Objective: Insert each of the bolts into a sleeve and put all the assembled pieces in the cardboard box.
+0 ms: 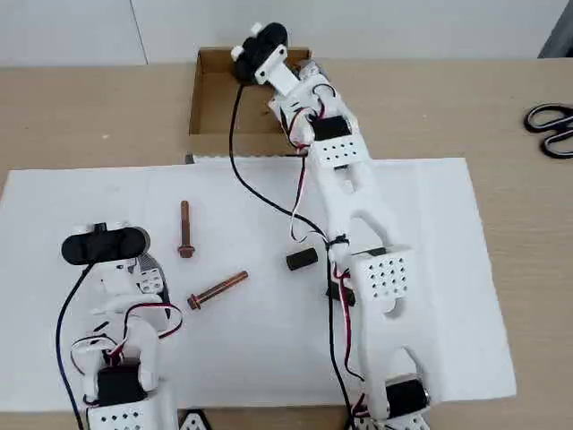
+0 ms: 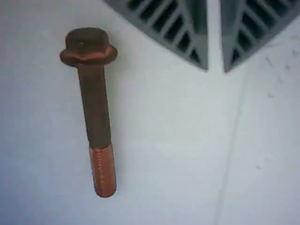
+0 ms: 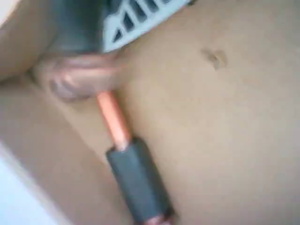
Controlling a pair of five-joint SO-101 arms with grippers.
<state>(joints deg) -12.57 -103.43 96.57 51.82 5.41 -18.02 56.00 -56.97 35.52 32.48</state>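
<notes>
Two bare copper bolts lie on the white paper: one (image 1: pixel 185 228) straight, the other (image 1: pixel 218 289) slanted. A lone black sleeve (image 1: pixel 302 259) rests near the paper's middle. My left gripper (image 1: pixel 149 274) hovers low beside the bolts' heads. In the left wrist view its grey fingertips (image 2: pixel 197 51) stand close together with nothing between, next to a bolt (image 2: pixel 93 112). My right gripper (image 1: pixel 309 72) is inside the cardboard box (image 1: pixel 208 90). There it (image 3: pixel 93 56) looks shut on the head of a bolt (image 3: pixel 112 117) that carries a black sleeve (image 3: pixel 138 183), slanting toward the box floor.
The right arm (image 1: pixel 358 206) stretches across the paper's right half, its black cable (image 1: pixel 260 193) trailing over the sheet. Scissors (image 1: pixel 551 125) lie on the bare table at far right. The white paper (image 1: pixel 430 269) has free room right of the arm.
</notes>
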